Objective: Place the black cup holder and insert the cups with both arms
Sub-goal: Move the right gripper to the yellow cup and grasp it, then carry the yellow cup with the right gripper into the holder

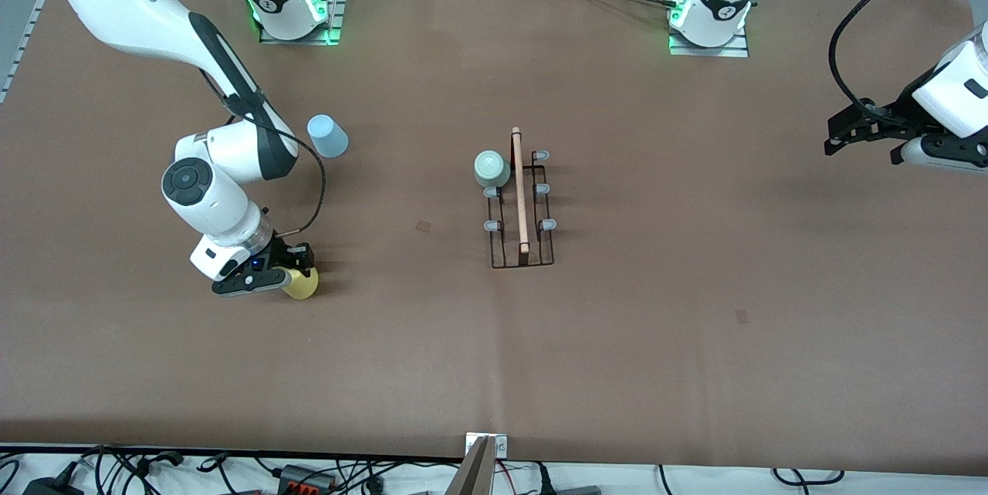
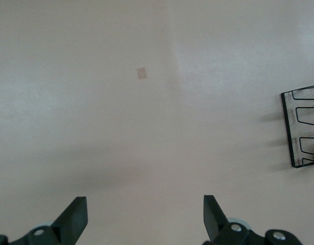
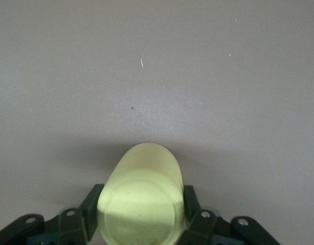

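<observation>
A brown covering (image 1: 656, 340) spreads over nearly the whole surface, with a faint crease down its middle. Along the edge nearest the front camera runs a white strip littered with black cables (image 1: 139, 468) (a tangle of plugs and adapters). Two small tape squares (image 1: 424, 225) dot the covering.

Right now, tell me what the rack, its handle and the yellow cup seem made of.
The rack looks like thin black-coated wire: bent outlines, open gaps. Its handle looks like pale unfinished wood, a matte light-tan rod. The yellow cup, between the right gripper's fingers, looks like matte, opaque plastic with even pastel colour.
</observation>
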`<state>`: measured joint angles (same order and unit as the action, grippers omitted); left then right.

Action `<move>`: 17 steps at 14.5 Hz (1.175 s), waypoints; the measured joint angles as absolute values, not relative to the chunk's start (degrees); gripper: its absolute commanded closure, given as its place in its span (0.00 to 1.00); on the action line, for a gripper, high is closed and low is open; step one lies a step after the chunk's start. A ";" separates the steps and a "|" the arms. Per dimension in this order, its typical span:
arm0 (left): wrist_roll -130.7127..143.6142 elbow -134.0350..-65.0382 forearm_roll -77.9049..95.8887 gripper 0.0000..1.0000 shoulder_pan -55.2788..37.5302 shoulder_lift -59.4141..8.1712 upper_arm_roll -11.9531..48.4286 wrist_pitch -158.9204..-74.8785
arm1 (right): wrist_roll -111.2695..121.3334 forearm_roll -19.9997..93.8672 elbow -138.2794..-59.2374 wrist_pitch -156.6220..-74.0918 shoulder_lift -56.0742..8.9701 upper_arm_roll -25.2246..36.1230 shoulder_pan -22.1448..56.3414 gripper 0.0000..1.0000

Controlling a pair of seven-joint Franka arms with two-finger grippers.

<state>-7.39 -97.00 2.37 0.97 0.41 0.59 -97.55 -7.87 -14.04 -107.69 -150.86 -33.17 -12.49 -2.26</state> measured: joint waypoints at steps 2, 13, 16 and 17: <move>-7.40 -96.99 2.37 0.00 0.97 0.41 0.59 -97.54 | -8.45 -14.04 -107.12 -146.33 -31.15 -13.16 -2.07 1.00; -7.41 -96.98 2.37 0.00 0.93 0.40 0.59 -97.51 | -54.56 -5.27 -90.23 -125.34 -23.47 -11.43 25.92 1.00; -7.41 -96.98 2.37 0.00 0.93 0.40 0.59 -97.45 | -62.04 -6.28 -85.88 -129.06 -28.88 -10.83 30.76 1.00; -7.41 -96.98 2.37 0.00 0.92 0.40 0.59 -97.31 | -63.39 -7.16 -85.40 -131.08 -30.26 -10.74 31.45 1.00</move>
<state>-7.41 -96.98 2.37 0.92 0.40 0.59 -97.31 -63.39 -7.16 -85.40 -131.08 -30.26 -10.74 31.45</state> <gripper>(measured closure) 0.000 0.330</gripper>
